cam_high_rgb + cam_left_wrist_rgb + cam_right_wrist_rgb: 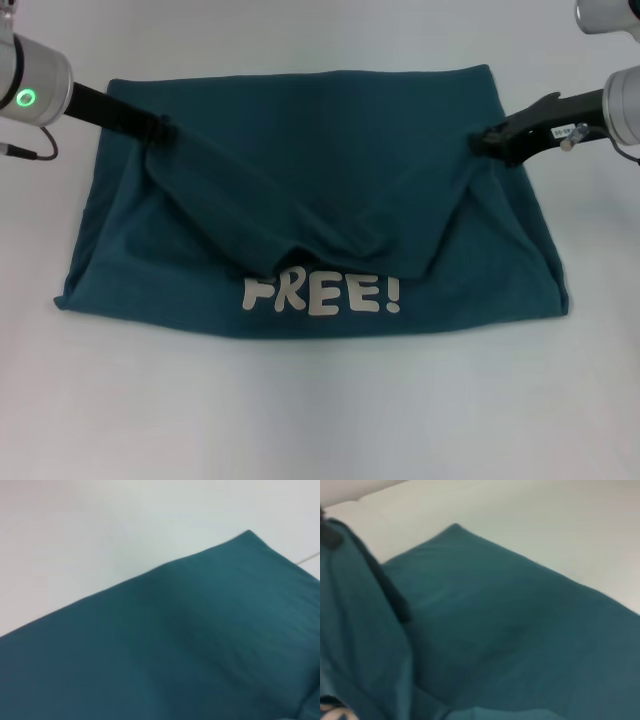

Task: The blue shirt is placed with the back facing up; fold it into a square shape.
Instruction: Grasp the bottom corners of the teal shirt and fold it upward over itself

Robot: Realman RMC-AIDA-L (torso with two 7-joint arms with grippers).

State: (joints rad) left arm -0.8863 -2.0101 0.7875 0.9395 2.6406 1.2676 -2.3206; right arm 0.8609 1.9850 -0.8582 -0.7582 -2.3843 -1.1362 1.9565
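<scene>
The blue shirt [320, 150] lies spread on the white table, partly folded, with pale "FREE!" lettering [322, 294] showing along its near edge. A fold of fabric hangs in a V between the two grippers, dipping toward the lettering. My left gripper [158, 130] is shut on the shirt at its far left. On the far right side my right gripper [487, 140] pinches the cloth as well. The left wrist view shows plain teal shirt fabric [190, 645], a corner of it and the white table beyond. In the right wrist view the shirt cloth [520, 630] fills most of the picture, with a raised fold at the left.
The white table [320, 420] surrounds the shirt on every side. A black cable [30, 152] hangs by my left arm at the far left. No other objects are in view.
</scene>
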